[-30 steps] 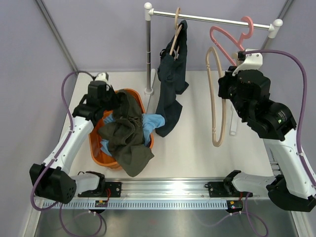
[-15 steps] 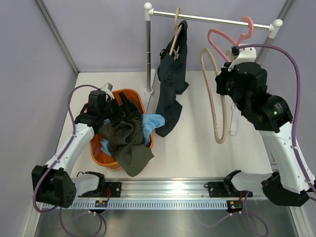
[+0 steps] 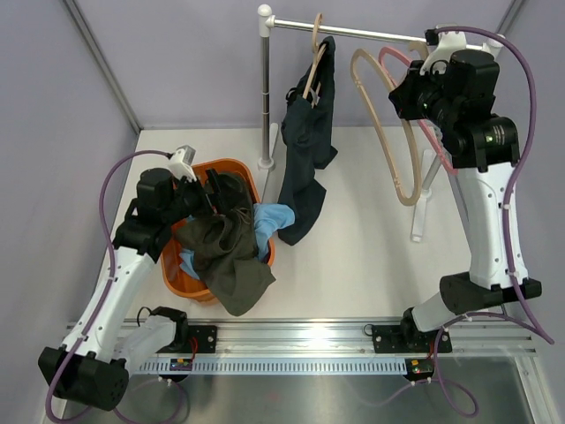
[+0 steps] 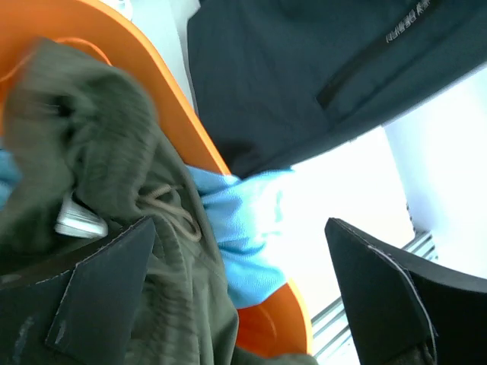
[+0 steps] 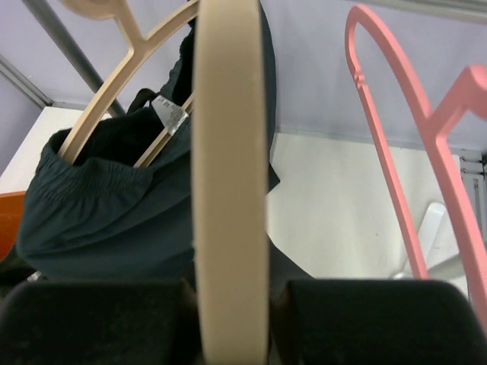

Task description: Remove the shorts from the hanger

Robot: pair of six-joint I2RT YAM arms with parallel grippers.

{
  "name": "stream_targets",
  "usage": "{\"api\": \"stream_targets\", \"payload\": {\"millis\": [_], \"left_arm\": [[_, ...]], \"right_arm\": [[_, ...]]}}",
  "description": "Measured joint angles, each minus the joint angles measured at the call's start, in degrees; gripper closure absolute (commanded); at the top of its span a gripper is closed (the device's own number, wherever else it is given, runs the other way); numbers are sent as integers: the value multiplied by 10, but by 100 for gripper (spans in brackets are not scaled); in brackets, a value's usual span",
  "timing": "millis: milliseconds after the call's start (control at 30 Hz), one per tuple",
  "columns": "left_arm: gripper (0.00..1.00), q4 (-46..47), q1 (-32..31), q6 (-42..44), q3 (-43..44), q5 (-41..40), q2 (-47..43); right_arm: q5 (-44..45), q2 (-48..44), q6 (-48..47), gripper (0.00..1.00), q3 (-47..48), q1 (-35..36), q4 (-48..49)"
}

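Olive green shorts [image 3: 225,256] lie draped over the rim of an orange basket [image 3: 170,268], with light blue shorts [image 3: 275,216] under them. My left gripper [image 3: 212,190] hangs open just above the olive shorts [image 4: 99,152], nothing between its fingers [image 4: 388,296]. Dark navy shorts [image 3: 307,150] hang from a beige hanger [image 3: 313,57] on the rail [image 3: 371,34]. High at the rail's right end, my right gripper [image 3: 419,88] is shut on a bare beige hanger [image 3: 388,132], whose bar [image 5: 228,152] runs between the jaws.
A pink hanger [image 3: 433,146] hangs on the rail behind the held one, seen also in the right wrist view as a pink hanger [image 5: 388,152]. The rack's post [image 3: 265,97] stands behind the basket. Its right foot [image 3: 419,221] rests on the table.
My left gripper has opened, let go of the olive shorts and risen a little. My right arm has lifted the bare beige hanger up to the rail.
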Motion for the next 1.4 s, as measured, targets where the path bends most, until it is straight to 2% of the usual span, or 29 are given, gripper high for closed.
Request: {"api": "stream_targets", "payload": {"millis": [200,467,700,967,1400], "left_arm": [[1,-2,-23,20,-31,-6,-37],[1,-2,-32,25,-53,-5,-57],[1,-2,-37,26,-53,-4,-57],[1,1,-43,26,-60,-1,-58],[1,2,-49,26,-61,0,-58]], "right_arm": [[-63,76,-6,100,41,-41,14],[-83,153,-12,100,63,-49,53],[-77,163,-6,100,65,-49,83],[-60,133,10,100,24,-50,141],[-34,194,20,100,125,-51,129]]}}
